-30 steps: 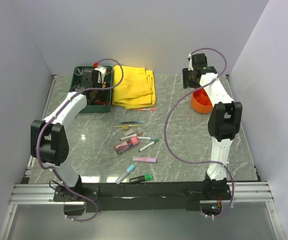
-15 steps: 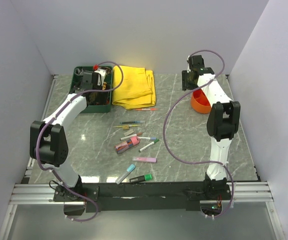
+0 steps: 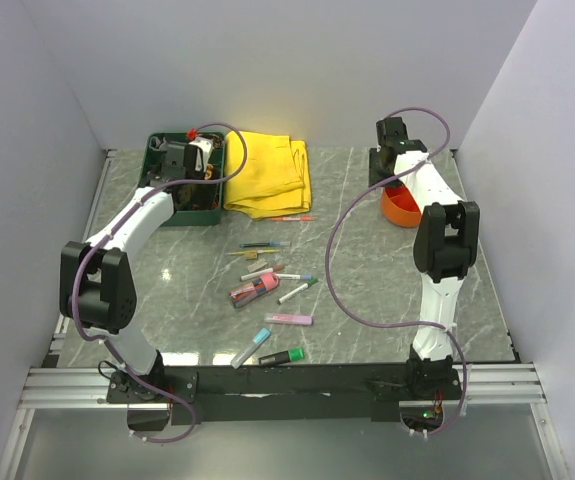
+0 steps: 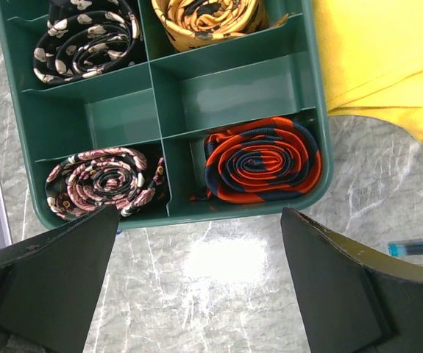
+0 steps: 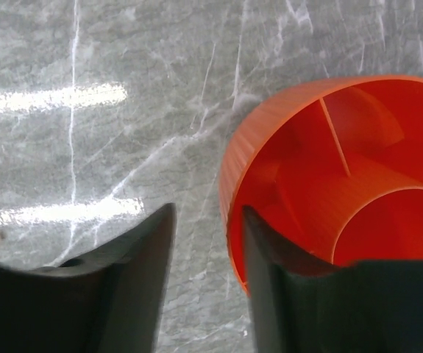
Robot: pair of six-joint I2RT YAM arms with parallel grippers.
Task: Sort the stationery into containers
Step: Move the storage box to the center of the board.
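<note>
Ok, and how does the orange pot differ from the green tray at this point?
The orange pot is round with curved inner dividers; the green tray is rectangular with a straight grid. The pot's visible sections look empty, while the tray holds rolled ties in at least four compartments. The pot sits far right, the tray far left beside the yellow cloth. Both are divided, and neither shows any stationery inside.

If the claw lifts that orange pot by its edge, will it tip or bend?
Probably stiff: the orange pot has ribbed walls and inner dividers. It looks empty, so likely light. Held by one side, it may tilt in the right claw.
</note>
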